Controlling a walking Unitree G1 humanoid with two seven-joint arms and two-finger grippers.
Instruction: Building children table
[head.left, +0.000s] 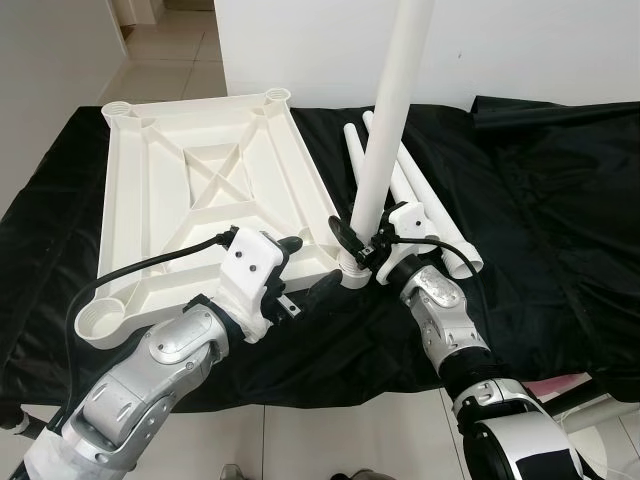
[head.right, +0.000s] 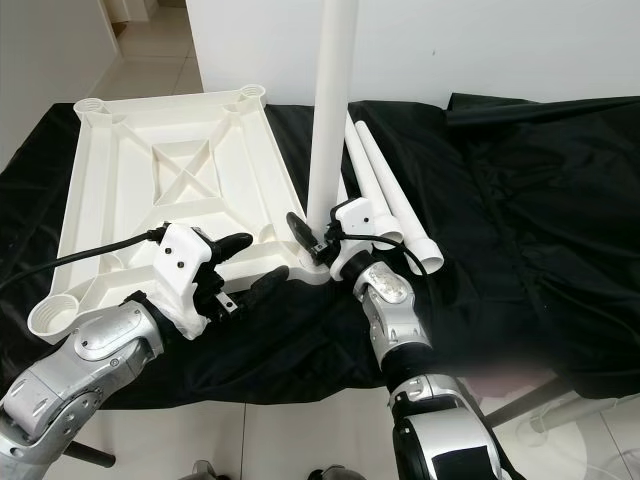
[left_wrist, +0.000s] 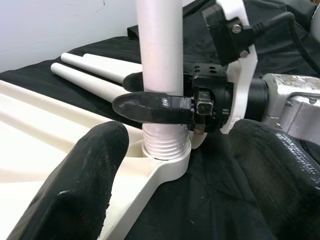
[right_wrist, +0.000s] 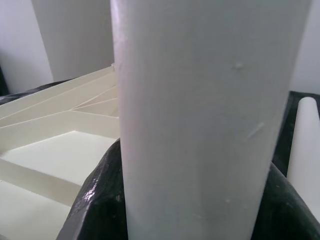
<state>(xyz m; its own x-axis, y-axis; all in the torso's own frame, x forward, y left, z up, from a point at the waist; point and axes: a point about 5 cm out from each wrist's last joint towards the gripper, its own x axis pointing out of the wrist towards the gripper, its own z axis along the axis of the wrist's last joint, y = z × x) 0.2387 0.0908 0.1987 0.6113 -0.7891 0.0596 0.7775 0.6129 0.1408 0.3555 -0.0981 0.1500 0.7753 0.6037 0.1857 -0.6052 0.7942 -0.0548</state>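
A white plastic tabletop (head.left: 190, 190) lies upside down on a black sheet. A white table leg (head.left: 392, 110) stands upright with its threaded end in the tabletop's near right corner socket (left_wrist: 167, 160). My right gripper (head.left: 358, 240) is shut on the leg just above the socket. The left gripper (head.left: 305, 270) is open, with one finger over the tabletop's edge and the other over the black sheet, straddling the same corner. Three more white legs (head.left: 420, 195) lie side by side on the sheet behind the right gripper.
The black sheet (head.left: 540, 210) covers a low surface and drapes over its front edge. Pale tiled floor (head.left: 340, 440) shows in front, a white wall (head.left: 320, 50) behind. An empty corner socket (head.left: 98, 322) sits at the tabletop's near left.
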